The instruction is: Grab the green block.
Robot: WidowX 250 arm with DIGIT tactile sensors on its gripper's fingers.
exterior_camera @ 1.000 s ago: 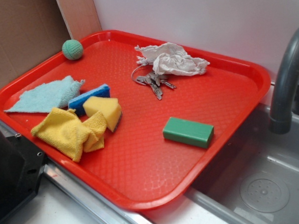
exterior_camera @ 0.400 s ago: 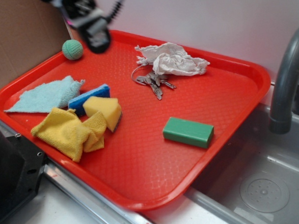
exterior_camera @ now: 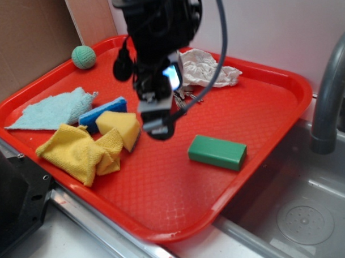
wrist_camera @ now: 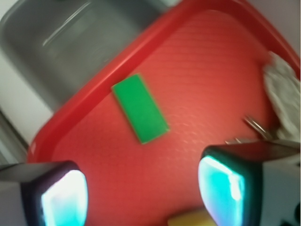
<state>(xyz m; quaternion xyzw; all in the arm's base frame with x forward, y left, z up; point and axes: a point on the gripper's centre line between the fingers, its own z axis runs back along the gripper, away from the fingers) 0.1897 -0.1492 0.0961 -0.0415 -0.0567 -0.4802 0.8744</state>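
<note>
Exterior view: a red tray lies beside a metal sink, with a grey faucet at the right edge; the green block lies flat on the tray's near right part, close to the rim by the sink, with nothing touching it; the robot's gripper hangs above the middle of the tray, just left of the block and apart from it; it holds nothing, and from this angle its opening is hard to read; behind it lie a bunch of keys and a crumpled white cloth; to its left sit a yellow sponge, a blue sponge, a yellow cloth and a pale blue cloth; a teal knitted ball rests in the far left corner.

Wrist view: the picture is blurred; two fingers frame the lower edge, spread wide with bare tray between them; the green block lies ahead of them, slanted across the frame, roughly at right angles to the tray rim, with the sink beyond.

Risk, as a judgement: the block lies at an angle to the fingers, so closing without turning the wrist could catch a corner and skid it on the smooth tray toward the rim; descending short of it could snag the keys or the yellow sponge instead.
</note>
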